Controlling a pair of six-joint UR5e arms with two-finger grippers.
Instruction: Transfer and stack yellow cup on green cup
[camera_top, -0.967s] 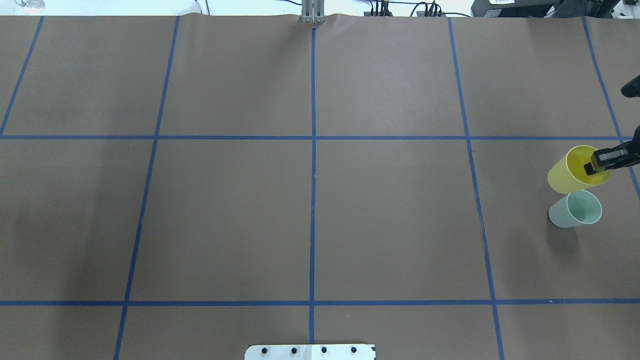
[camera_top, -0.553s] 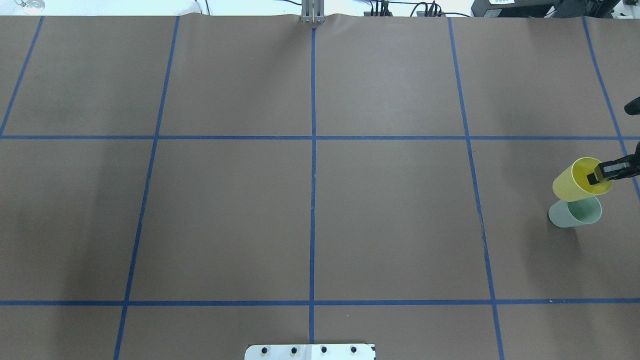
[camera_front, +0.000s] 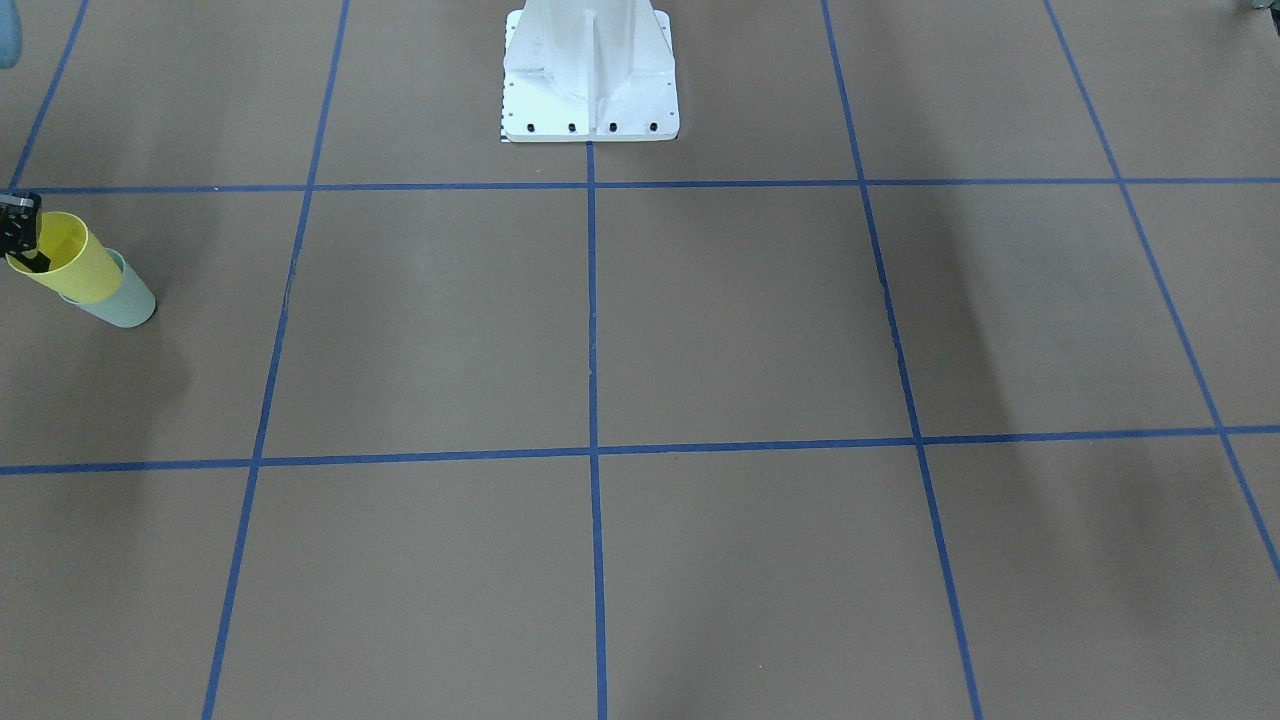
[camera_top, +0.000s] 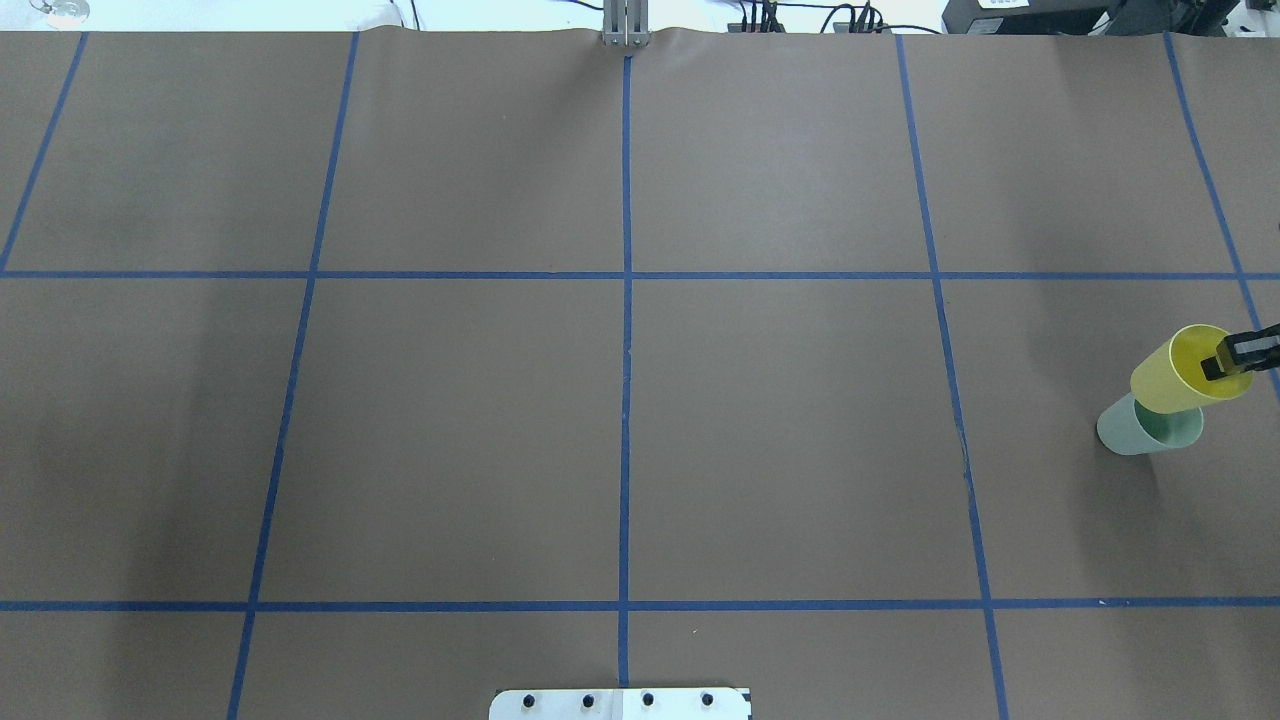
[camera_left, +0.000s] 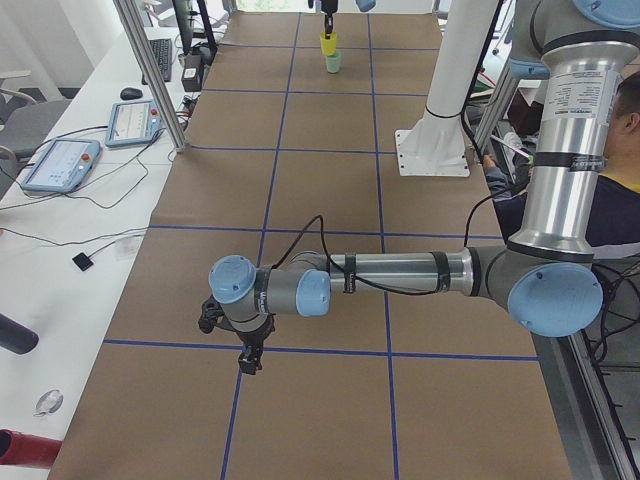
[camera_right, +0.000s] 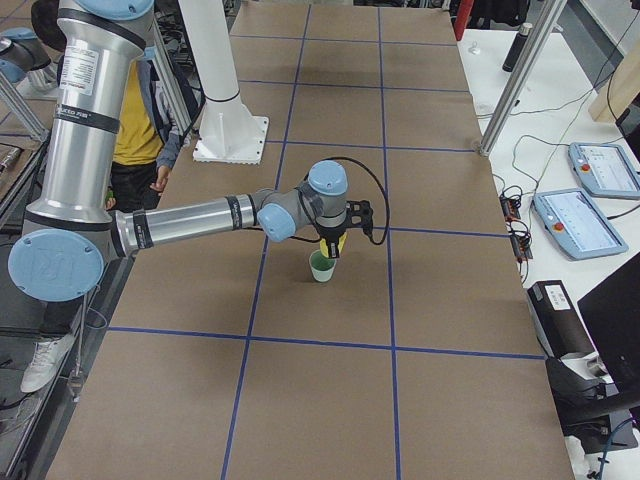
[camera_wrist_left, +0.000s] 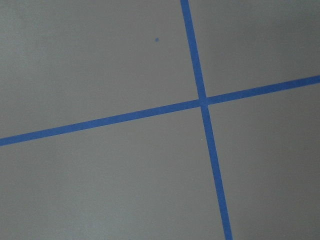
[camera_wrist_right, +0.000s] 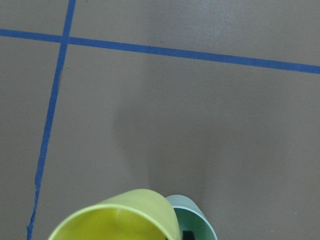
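R gripper (camera_top: 1225, 362) clamped on bright yellow plastic tumbler (camera_top: 1168, 387) rim, held over pale green plastic tumbler (camera_top: 1124, 431); L gripper (camera_left: 250, 361): can't tell

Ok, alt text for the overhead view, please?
At the view's right edge, the right gripper holds the yellow cup by its rim, base overlapping the mouth of the green cup. Elsewhere, brown table with blue tape lines.

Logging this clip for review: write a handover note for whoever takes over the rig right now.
Right gripper: shut on the rim of the bright yellow plastic tumbler, tilted over the upright pale green plastic tumbler.
Left gripper: low over the table, far from both; open or shut unclear.
Done: pick-up, carry.
Left: seat the yellow tumbler fully, release, retreat.
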